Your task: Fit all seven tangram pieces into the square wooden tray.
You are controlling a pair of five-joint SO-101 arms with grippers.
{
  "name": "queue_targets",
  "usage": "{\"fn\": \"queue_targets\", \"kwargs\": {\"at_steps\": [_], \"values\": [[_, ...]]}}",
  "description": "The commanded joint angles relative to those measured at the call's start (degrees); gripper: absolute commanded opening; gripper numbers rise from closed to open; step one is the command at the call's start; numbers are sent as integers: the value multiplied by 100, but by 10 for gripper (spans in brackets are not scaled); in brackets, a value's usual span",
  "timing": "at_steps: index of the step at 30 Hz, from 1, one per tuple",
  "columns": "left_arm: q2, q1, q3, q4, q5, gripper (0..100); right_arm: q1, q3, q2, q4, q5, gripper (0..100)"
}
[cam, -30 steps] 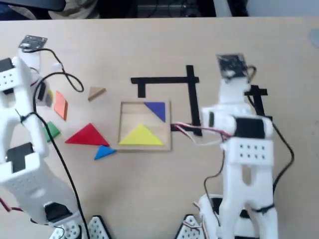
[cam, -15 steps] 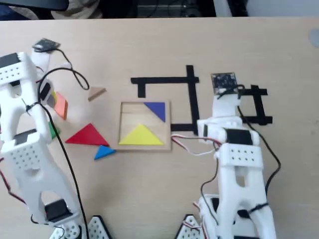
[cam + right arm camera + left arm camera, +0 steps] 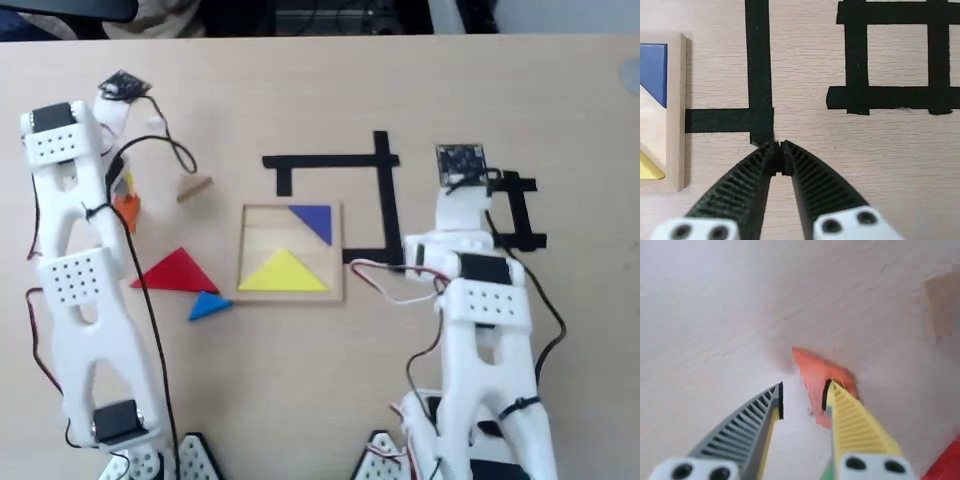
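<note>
- Left tool (image 3: pixel 804 396) is open, with nothing in it. One finger is over the orange piece (image 3: pixel 821 374). The other finger is over the bare bench (image 3: pixel 715 315) just beside that piece.
- Right tool (image 3: pixel 776 150) is closed and holds nothing. It hangs over the black tape (image 3: pixel 757 75), near the side of the tray (image 3: pixel 676 115).
- From the high view, the orange piece (image 3: pixel 126 207) lies flat on the bench, well apart from the tray (image 3: pixel 290 296) and partly under the left arm.
- Two pieces sit in the tray: a blue triangle (image 3: pixel 313 220) in one corner and a yellow triangle (image 3: pixel 285 272) along one side.
- On the bench lie a red triangle (image 3: pixel 177 271), a small blue triangle (image 3: pixel 208 305) and a tan piece (image 3: pixel 193 187).
- I think the orange piece is thin, light and hard. It will not bend or break, but it may be slippery.
- It lies flat, so it could slide away if a finger pushes it from one side.
- I think the best hold is on two edges that face each other, one finger on each, near the middle of the piece.
</note>
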Motion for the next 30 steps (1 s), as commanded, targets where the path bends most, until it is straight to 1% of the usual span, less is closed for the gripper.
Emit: {"fn": "queue_targets", "kwargs": {"at_steps": [1, 3, 6, 10, 12, 15, 19, 22, 24, 28, 30], "values": [[79, 154, -1033, 598, -18, 167, 79, -31, 22, -88, 26, 11], [70, 119, -1059, 589, 9, 167, 70, -31, 22, -88, 26, 11], [-18, 110, -646, 598, -97, 173, 70, -31, 22, -88, 26, 11], [-607, 101, -215, 598, -220, 225, 70, -31, 22, -88, 35, 11], [-967, 154, 154, 598, -624, 248, 70, -31, 22, -97, 35, 11], [-1459, 286, 813, 598, -1442, 241, 70, -31, 31, -97, 44, 11], [-1969, 374, 1323, 571, -1873, 242, 70, 66, 31, -299, 44, 11], [-1925, 365, 1349, 563, -2295, 242, 70, 101, 31, -352, 53, 11], [-1758, 356, 1349, 440, -2453, 245, 70, 101, 31, -352, 53, 11], [-1433, 286, 1349, 176, -2497, 324, 70, 110, 31, -360, 53, 11], [-1292, 242, 1349, -35, -2453, 341, 70, 110, 31, -369, 53, 11]]}}
